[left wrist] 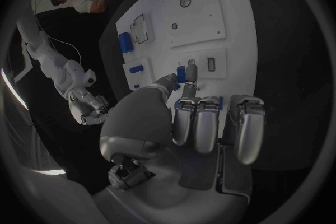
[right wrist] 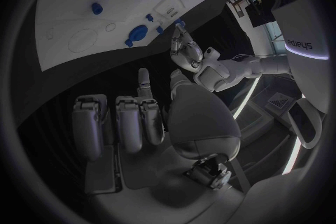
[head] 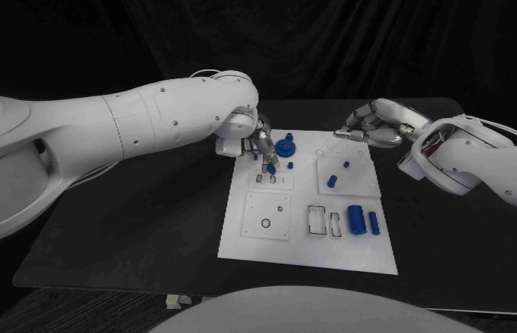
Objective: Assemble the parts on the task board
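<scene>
Nearest the robot on the black bench (head: 129,221), the white task board (head: 312,206) has a blue cylinder (head: 355,219) and a slimmer blue bar (head: 373,223) lying near its right edge, with a small blue piece (head: 333,181) a bit further up. Further back, the left robot hand (head: 253,142) is down over the board's far left part, pinching a small blue part (left wrist: 181,74) between thumb and a finger just beside the blue knob (head: 285,147). The right robot hand (head: 372,126) hovers off the far right corner, fingers curled in and holding nothing.

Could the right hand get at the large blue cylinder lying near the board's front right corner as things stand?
Probably yes: the right hand looks empty, and the large blue cylinder lies uncovered on the task board, on its side.
</scene>
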Robot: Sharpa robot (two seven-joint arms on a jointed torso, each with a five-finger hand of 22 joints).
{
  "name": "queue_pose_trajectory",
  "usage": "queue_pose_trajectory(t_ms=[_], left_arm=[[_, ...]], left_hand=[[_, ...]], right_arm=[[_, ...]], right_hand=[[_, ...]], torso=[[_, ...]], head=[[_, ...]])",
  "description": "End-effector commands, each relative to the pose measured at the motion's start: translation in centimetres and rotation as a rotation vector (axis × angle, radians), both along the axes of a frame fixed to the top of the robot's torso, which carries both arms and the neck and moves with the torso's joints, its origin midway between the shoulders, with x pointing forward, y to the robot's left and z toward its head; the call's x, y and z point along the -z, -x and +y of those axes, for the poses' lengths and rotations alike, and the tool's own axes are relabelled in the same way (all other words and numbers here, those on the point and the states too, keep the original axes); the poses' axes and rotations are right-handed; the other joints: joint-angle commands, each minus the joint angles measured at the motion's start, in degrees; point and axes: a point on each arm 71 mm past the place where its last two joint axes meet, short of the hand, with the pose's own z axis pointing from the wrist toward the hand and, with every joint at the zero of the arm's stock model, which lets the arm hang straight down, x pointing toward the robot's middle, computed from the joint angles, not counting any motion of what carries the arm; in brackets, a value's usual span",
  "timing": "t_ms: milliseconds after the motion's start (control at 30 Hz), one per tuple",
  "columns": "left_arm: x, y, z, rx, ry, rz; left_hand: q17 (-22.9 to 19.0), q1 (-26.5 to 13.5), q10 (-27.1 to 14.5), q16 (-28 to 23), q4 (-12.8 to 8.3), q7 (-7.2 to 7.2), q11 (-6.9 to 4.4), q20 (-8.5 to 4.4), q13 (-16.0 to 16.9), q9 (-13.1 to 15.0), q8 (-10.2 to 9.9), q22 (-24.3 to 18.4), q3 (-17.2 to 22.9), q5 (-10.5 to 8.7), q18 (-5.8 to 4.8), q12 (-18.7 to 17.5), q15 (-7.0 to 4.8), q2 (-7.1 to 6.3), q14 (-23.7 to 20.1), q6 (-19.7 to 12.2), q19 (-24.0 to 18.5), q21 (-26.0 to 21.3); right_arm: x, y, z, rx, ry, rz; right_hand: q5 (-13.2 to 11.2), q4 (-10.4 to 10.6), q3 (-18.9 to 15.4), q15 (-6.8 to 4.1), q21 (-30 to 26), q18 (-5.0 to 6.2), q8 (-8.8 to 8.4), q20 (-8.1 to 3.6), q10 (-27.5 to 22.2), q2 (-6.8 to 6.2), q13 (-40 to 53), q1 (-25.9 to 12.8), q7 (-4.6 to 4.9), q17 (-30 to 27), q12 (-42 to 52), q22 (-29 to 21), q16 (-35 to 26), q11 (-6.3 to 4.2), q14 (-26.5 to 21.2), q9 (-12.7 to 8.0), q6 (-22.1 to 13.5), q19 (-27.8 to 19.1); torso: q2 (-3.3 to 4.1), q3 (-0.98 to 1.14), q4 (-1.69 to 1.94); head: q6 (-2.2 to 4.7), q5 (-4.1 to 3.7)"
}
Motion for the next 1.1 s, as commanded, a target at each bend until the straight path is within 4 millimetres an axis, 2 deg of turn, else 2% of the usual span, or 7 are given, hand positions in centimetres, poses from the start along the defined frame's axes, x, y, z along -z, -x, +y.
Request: queue_pose_trajectory(t_ms=[33,100,333,800,1100], left_arm=[[0.2,0.0,-0.1,-0.022,0.012,0.003],[0.3,-0.1,-0.1,-0.025,0.012,0.003],[0.8,-0.1,-0.2,-0.033,0.013,0.009],[1.6,0.1,-0.3,-0.04,0.016,0.017],[1.8,0.1,-0.1,-0.044,0.012,0.022]], left_hand=[[15.1,-0.83,6.07,0.15,0.27,-0.02,0.13,-0.14,15.09,0.21,-0.45,13.86,0.35,-0.72,-0.45,0.2,-0.04,-0.13,6.06,-0.54,5.12,-0.3],[15.1,-1.18,6.07,0.15,0.48,0.01,0.16,-0.11,15.09,0.38,-0.54,13.74,0.42,-1.28,-0.42,0.2,0.0,-0.16,6.06,-0.63,5.04,-0.37],[15.1,-1.38,6.07,0.15,0.58,0.04,0.2,-0.07,15.09,0.56,-0.68,13.55,0.56,-1.89,-0.37,0.2,0.03,-0.17,6.06,-0.8,4.89,-0.48],[15.1,-1.45,6.07,0.15,0.64,0.08,0.24,-0.04,15.09,0.68,-0.76,13.42,0.72,-2.19,-0.33,0.2,0.07,-0.08,6.06,-0.9,4.79,-0.57],[15.1,-1.39,6.07,0.15,0.59,0.08,0.25,-0.01,15.09,0.78,-0.84,13.27,0.9,-2.29,-0.29,0.2,0.09,0.0,6.06,-1.02,4.68,-0.65]], right_arm=[[0.2,0.0,0.0,0.009,0.005,0.011],[0.2,0.0,0.0,0.009,0.005,0.011],[0.2,0.0,0.0,0.008,0.004,0.009],[0.2,0.0,0.1,0.006,0.003,0.009],[0.3,0.0,0.1,0.006,0.003,0.01]], right_hand=[[0.22,0.05,-0.31,0.4,0.16,-0.9,0.32,0.38,6.03,0.42,15.08,0.35,0.0,15.1,0.15,15.1,0.15,0.54,5.9,0.05,-0.38,6.07],[0.22,0.05,-0.31,0.4,0.16,-0.9,0.32,0.38,6.03,0.42,15.08,0.35,0.0,15.1,0.15,15.1,0.15,0.54,5.9,0.05,-0.38,6.07],[0.22,0.05,-0.31,0.4,0.16,-0.9,0.32,0.38,6.03,0.42,15.08,0.35,0.0,15.1,0.15,15.1,0.15,0.54,5.9,0.05,-0.38,6.07],[0.29,0.02,-0.36,0.42,0.16,-0.9,0.35,0.39,6.03,0.41,15.08,0.48,0.02,15.1,0.15,15.1,0.15,0.56,5.9,0.05,-0.43,6.07],[0.29,0.02,-0.36,0.42,0.16,-0.9,0.35,0.39,6.03,0.41,15.08,0.48,0.02,15.1,0.15,15.1,0.15,0.56,5.9,0.05,-0.43,6.07]], torso=[[0.07,-0.07,0.03],[0.1,-0.06,0.14],[0.07,-0.02,0.07],[0.05,-0.07,0.12],[0.05,-0.01,0.14]], head=[[0.01,-0.15],[0.01,-0.2],[0.01,-0.13],[0.01,0.11],[0.01,0.17]])
